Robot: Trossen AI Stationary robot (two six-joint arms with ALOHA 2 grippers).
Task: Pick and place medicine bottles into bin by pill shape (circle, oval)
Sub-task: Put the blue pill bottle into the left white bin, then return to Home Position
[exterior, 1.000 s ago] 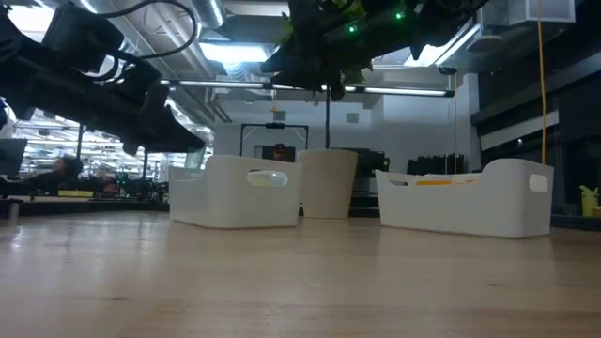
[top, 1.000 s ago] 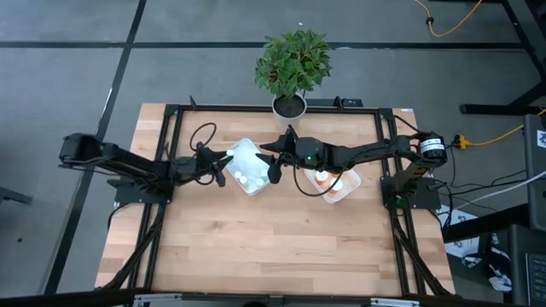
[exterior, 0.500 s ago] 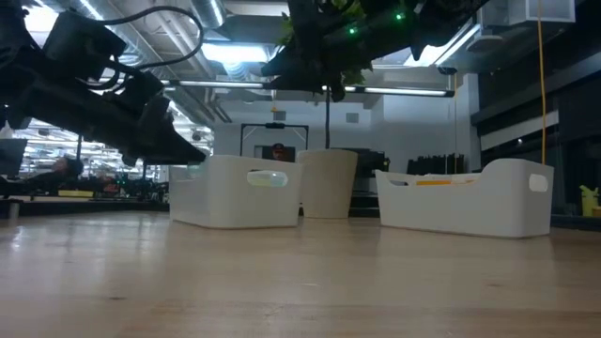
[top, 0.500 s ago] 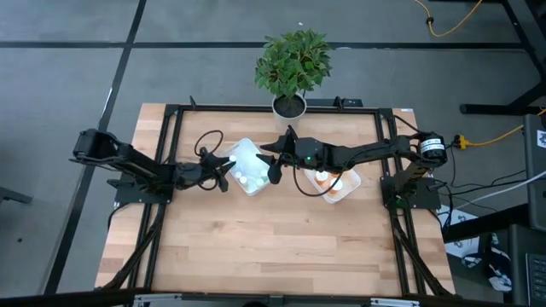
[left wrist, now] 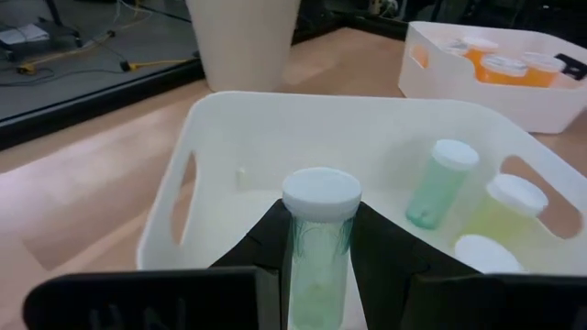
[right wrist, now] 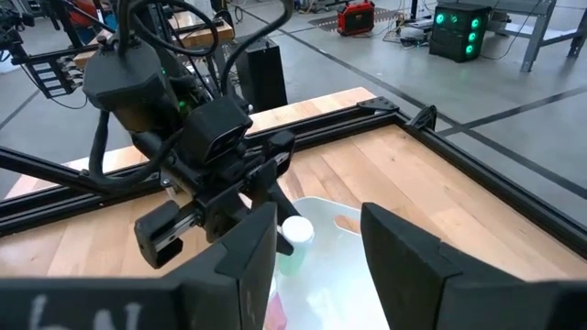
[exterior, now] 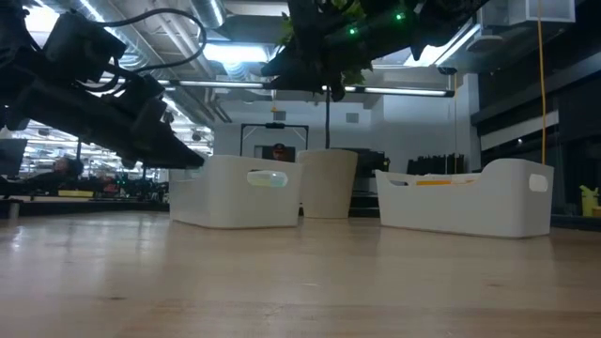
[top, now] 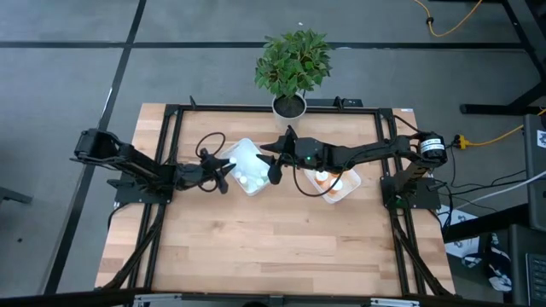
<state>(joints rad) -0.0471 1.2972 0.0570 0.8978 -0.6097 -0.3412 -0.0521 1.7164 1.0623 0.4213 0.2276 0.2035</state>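
Held bottle: a pale teal medicine bottle with a round white cap stands upright between the left gripper's fingers, just above the near wall of the left bin.
Left gripper: closed on the held bottle, one dark finger pressing each side; in the high view it sits at the left edge of the left bin.
Left bin: white, with handle cut-outs; inside are a teal bottle standing up, a yellow-green bottle beside it, and a further white cap nearest the gripper.
Right bin: white, well apart from the left bin toward the right arm; it holds orange bottles with white caps.
Right gripper: fingers spread apart and holding nothing, hovering above the left bin's right side.
Plant pot: white, with a leafy green plant, at the table's far edge between the bins.
Table: light wood, bare in front of the bins.
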